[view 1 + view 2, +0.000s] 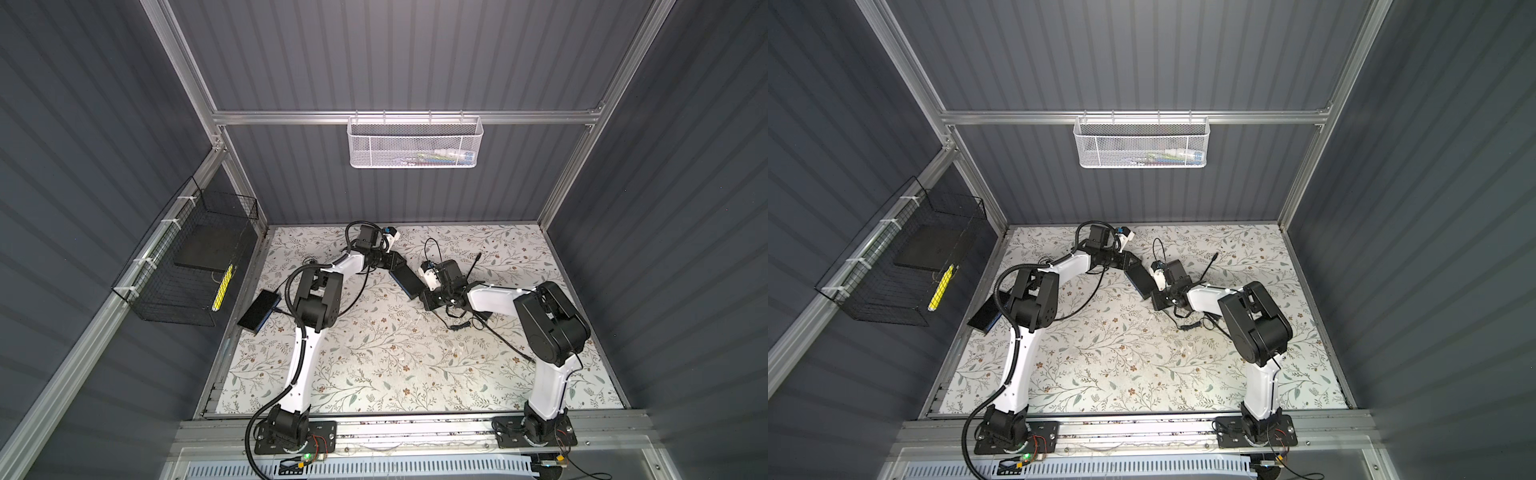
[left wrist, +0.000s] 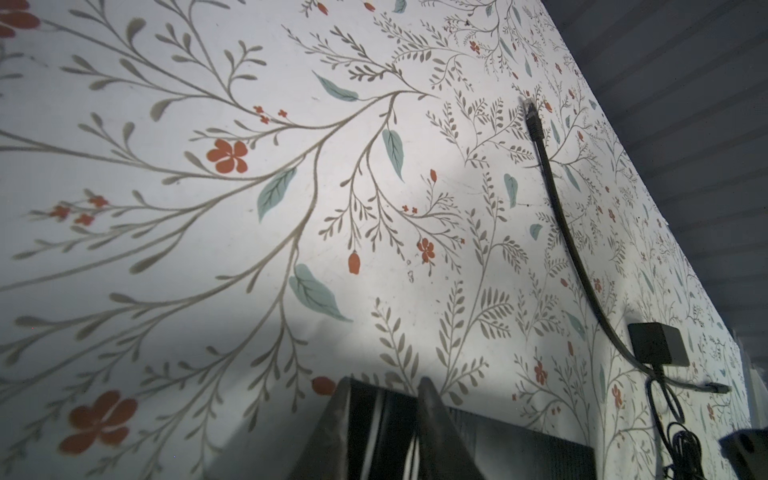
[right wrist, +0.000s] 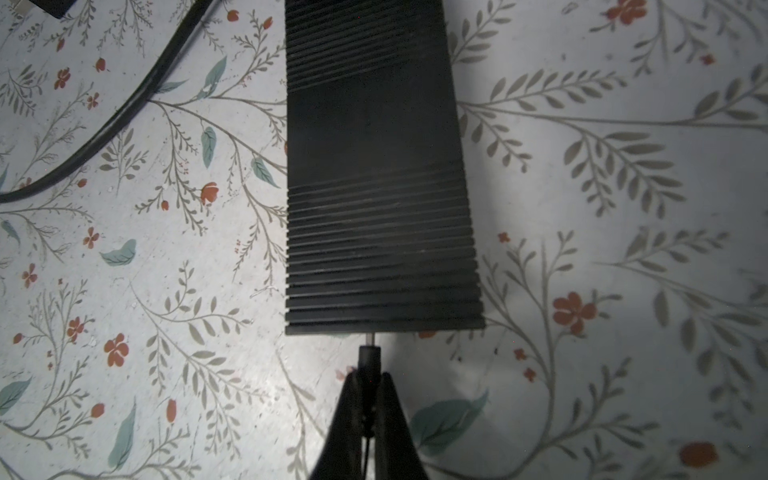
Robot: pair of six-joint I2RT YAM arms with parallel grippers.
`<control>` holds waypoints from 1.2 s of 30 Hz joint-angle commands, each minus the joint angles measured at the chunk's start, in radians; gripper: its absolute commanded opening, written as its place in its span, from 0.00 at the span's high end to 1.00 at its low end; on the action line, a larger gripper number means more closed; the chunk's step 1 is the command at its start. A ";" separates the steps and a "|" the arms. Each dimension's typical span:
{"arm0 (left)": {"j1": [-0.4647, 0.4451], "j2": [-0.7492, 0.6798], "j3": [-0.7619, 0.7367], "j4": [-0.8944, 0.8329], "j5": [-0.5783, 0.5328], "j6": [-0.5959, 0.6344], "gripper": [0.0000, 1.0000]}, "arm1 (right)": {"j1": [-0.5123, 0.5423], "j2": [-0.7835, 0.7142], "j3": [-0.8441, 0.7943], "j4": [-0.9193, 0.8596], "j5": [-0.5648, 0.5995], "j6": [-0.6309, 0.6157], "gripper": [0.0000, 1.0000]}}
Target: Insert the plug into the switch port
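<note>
Here right tool (image 3: 368, 376) grips plug (image 3: 369, 356) by switch (image 3: 374, 187)

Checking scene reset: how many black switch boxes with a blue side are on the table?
2. One switch box in the middle of the table, in the left claw; the other at its left edge.

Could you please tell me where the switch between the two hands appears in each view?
Top view: switch, mid-table between the arms.
Top view: mid-table again.
Left wrist: bottom edge.
Right wrist: centre, plug at its end.
Shared landmark: floral mat.
</note>
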 commanded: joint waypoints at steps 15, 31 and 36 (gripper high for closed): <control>-0.047 0.018 -0.070 -0.075 0.112 0.025 0.72 | -0.001 0.028 0.065 0.088 0.037 -0.005 1.00; -0.064 0.005 -0.126 -0.094 0.129 0.051 0.73 | -0.005 0.041 0.099 0.104 0.039 -0.010 1.00; -0.069 0.006 -0.124 -0.108 0.129 0.065 0.74 | -0.009 0.040 0.110 0.102 0.037 -0.015 1.00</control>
